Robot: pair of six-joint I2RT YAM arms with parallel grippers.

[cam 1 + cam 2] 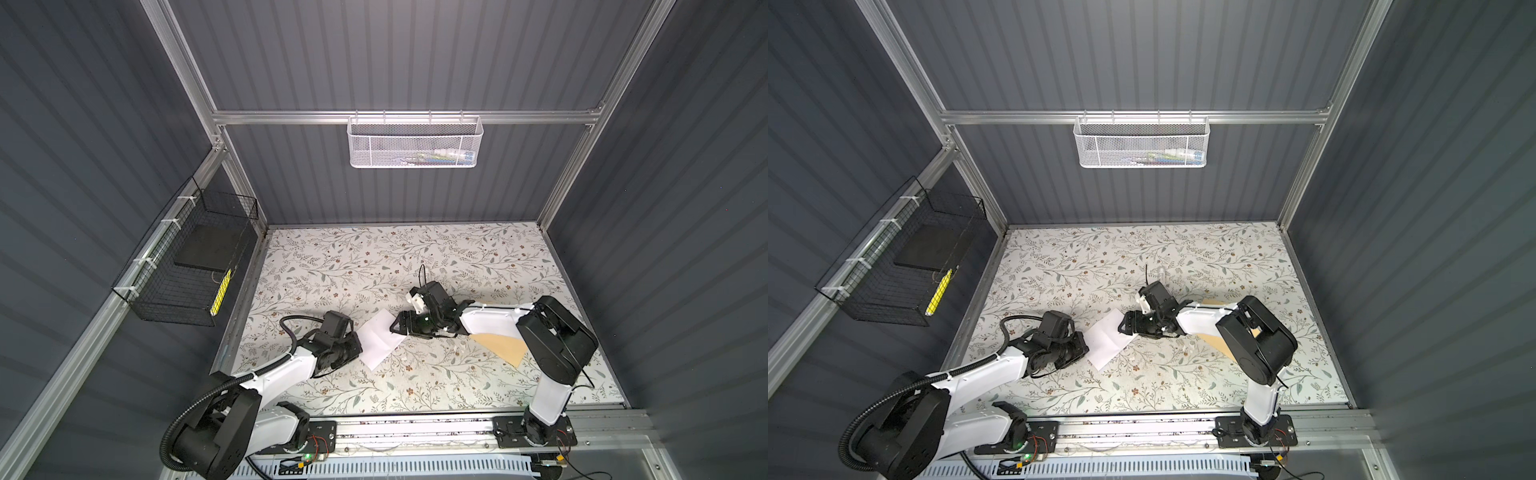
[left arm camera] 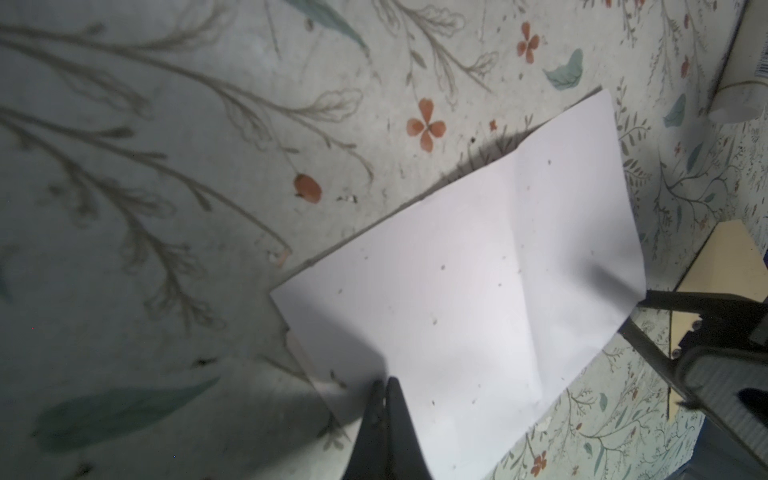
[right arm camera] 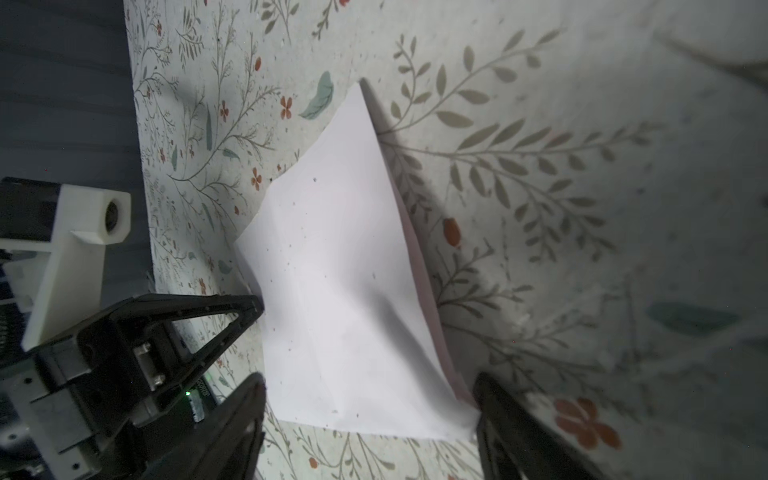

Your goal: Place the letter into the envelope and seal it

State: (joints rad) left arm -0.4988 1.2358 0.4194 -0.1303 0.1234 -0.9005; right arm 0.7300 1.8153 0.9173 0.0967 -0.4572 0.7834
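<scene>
Two robot arms meet over a sheet of paper on a floral-patterned table (image 1: 415, 257), seen from above.

On the left, the left gripper (image 1: 360, 345) lies low over the table. Its wrist view shows two dark fingertips (image 2: 392, 399) clenched together on the border of the letter (image 1: 380, 338).

The letter is a white sheet with one fold line across it. It sits just left of the table's middle, turned at an angle. It does not lie flat. It bows upward and throws a shadow beneath one long side.

Just right of it, the right gripper (image 1: 392, 328) reaches in from the opposite side. Its jaws are released and spread wide, with the letter's nearest edge between them, and they grasp nothing.

Farther right lies the envelope (image 1: 503, 345), made of tan kraft paper. It is apart from the letter and mostly hidden beneath the right arm. Whether its flap is open cannot be seen.

The step in hand looks like a two-handed pickup or handover of the letter. To do it well, the right jaws should probably close only once the paper's edge sits squarely between them. The left pinch should keep firm, so the thin sheet neither slips nor creases. The letter would then need carrying right, toward the envelope's mouth.
</scene>
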